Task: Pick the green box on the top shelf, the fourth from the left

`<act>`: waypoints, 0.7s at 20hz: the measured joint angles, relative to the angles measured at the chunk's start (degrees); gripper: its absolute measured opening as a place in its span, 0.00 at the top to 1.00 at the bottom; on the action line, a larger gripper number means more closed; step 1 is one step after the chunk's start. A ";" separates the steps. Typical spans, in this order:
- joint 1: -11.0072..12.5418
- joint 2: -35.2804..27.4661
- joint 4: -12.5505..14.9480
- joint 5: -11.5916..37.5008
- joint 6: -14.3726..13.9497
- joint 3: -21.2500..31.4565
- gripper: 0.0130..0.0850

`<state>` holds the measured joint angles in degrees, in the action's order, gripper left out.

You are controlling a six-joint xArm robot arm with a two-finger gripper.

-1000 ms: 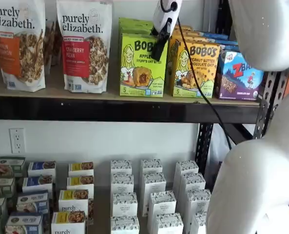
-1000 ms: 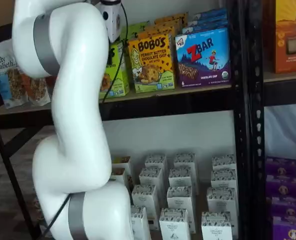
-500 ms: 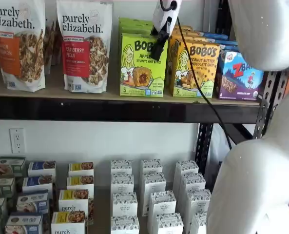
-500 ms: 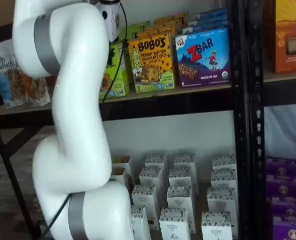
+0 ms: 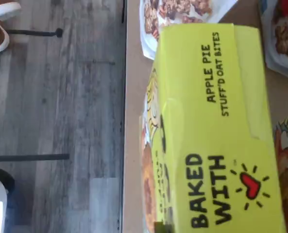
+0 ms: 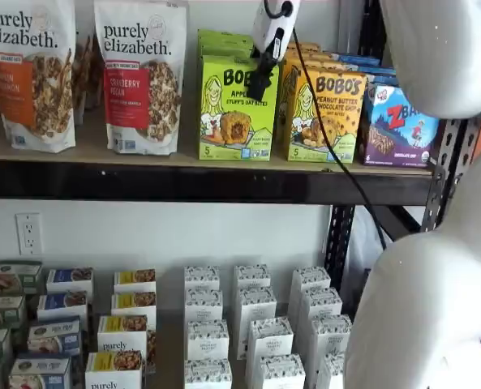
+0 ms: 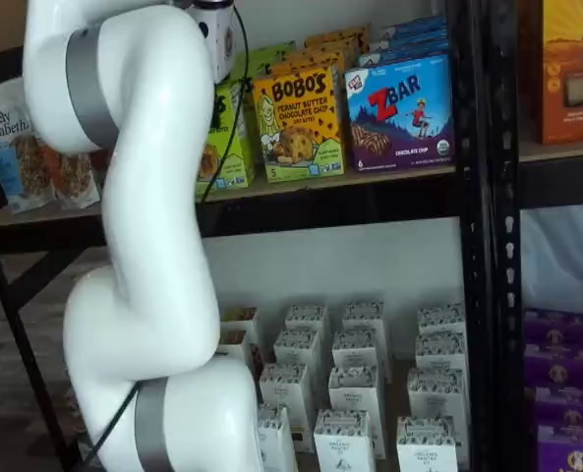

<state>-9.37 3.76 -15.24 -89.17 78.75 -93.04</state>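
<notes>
The green box [image 6: 238, 108] stands upright at the front edge of the top shelf [image 6: 183, 181], with a granola bag [image 6: 140, 74] at its 9 o'clock and a yellow-orange box [image 6: 324, 115] just beside it at 3 o'clock. More green boxes are lined up behind it. In the wrist view the green box [image 5: 216, 136] fills most of the picture, its lid reading "APPLE PIE STUFF'D OAT BITES", so the camera seems to sit directly above it.

My judgement is that the step in hand is the final descent onto the box. To do it well, the fingers should straddle the box's narrow sides and come down straight, keeping off the yellow-orange box, which leaves little room on that side. The grip should close on the upper part of the carton firmly but without crushing the card, and the box should then lift up and outward toward the front, clear of the row behind.

The gripper [image 6: 259, 84] hangs in front of the green box's upper right corner, at about 1 o'clock from the box's middle. Only a single dark finger shape shows, side-on, so I cannot tell whether it is open or closed. It appears to hold nothing, and whether it touches the box is unclear.
</notes>
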 joint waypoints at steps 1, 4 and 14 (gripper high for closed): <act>-0.11 -0.14 0.22 -0.32 -0.11 -0.23 0.61; -0.36 -0.18 0.42 -0.48 -0.34 -0.30 0.61; -0.31 0.89 -0.41 1.47 -0.27 1.24 0.61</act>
<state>-9.68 4.65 -15.65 -87.71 78.49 -91.80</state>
